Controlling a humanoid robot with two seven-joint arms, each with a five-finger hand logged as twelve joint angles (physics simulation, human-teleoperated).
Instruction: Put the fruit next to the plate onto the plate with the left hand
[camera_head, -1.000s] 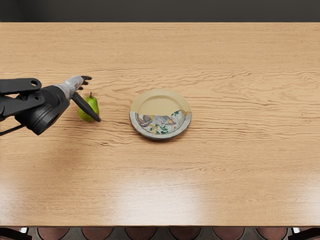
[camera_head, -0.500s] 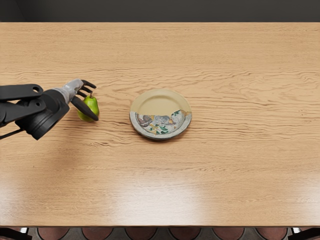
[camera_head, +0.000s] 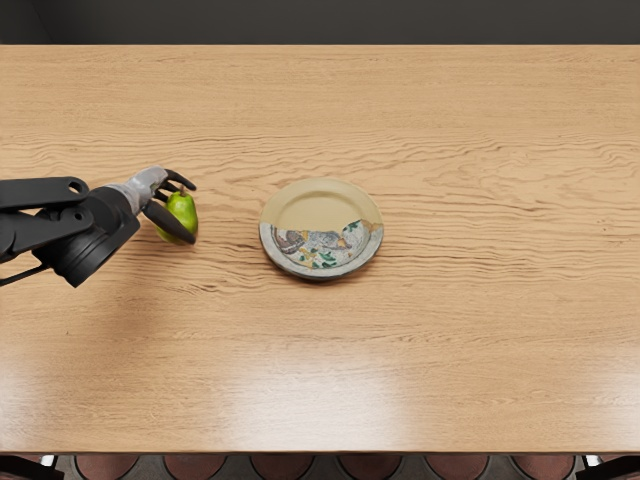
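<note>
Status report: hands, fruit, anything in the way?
Left hand curled around pear. Right hand out of view. Pear beside plate, not on it. Nothing between them.

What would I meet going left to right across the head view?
First the left hand, fingers curled around the green pear → then the plate, lying apart from the pear.

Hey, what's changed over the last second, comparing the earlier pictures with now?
The left hand drew in on the pear. Its fingers went from spread to curled around the fruit, thumb in front and fingers over the top. The pear still sits on the table, left of the plate, and has barely shifted, if at all. The plate has not moved.
</note>
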